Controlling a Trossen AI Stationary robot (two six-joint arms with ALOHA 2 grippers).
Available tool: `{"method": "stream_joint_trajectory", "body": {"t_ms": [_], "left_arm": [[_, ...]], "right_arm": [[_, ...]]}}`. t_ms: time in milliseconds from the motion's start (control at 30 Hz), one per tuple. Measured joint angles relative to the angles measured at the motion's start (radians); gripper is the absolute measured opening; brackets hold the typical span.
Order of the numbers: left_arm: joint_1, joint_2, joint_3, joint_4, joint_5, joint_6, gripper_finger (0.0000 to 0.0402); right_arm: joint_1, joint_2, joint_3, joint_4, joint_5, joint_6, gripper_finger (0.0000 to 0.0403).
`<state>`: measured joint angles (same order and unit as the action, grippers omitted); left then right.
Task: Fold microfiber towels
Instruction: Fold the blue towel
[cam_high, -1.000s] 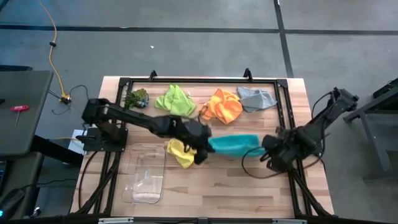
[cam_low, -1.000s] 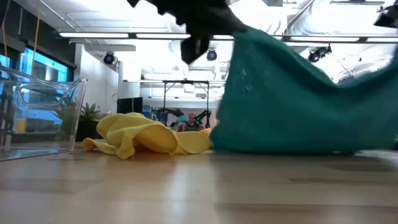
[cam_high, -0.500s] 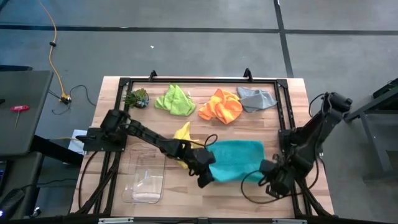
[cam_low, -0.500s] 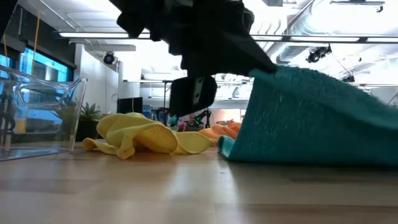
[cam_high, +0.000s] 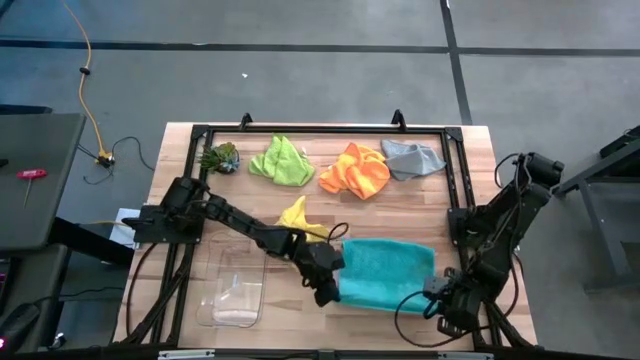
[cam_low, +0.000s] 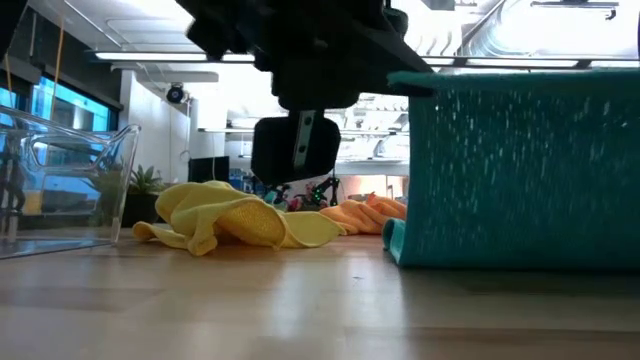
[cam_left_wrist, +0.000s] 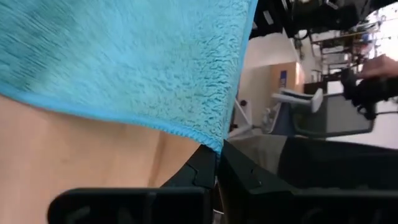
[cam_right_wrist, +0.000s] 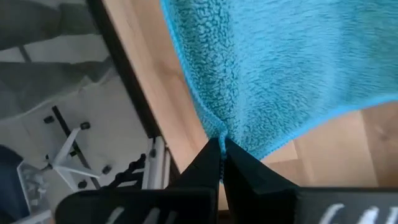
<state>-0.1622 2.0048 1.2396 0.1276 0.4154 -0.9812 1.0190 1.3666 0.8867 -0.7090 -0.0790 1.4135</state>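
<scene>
On the wooden surface (cam_high: 400, 215) I see the teal towel (cam_high: 388, 274) stretched at five o'clock. My left gripper (cam_high: 330, 293) fingers pinch its seven o'clock corner; my right gripper (cam_high: 443, 302) fingers pinch its five o'clock corner. The yellow towel (cam_high: 296, 218) lies crumpled at centre.

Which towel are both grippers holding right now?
The teal microfiber towel, stretched between left gripper and right gripper; the others lie crumpled, untouched.

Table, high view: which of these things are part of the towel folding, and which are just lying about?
Job: teal towel, pinched by left hand and right hand; yellow towel; lime green towel; orange towel; grey towel.
Lying about: clear bin; small plant.
</scene>
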Motion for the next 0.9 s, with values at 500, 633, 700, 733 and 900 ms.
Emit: {"method": "stream_joint_trajectory", "body": {"t_ms": [500,633,700,733,900], "left_arm": [[0.173,0.0,0.0,-0.005,0.069,0.032,0.0],[0.177,0.0,0.0,-0.01,0.026,0.05,0.0],[0.177,0.0,0.0,-0.011,0.003,0.05,0.0],[0.177,0.0,0.0,-0.011,-0.003,0.05,0.0],[0.177,0.0,0.0,-0.023,-0.047,0.05,0.0]], "right_arm": [[-0.118,-0.176,0.0,-0.314,0.106,0.059,0.0],[-0.157,-0.202,0.0,-0.406,0.115,0.067,0.0],[-0.179,-0.204,0.0,-0.437,0.121,0.061,0.0],[-0.192,-0.205,-0.004,-0.439,0.121,0.05,0.0],[-0.256,-0.205,-0.091,-0.371,0.077,0.053,0.0]]}}
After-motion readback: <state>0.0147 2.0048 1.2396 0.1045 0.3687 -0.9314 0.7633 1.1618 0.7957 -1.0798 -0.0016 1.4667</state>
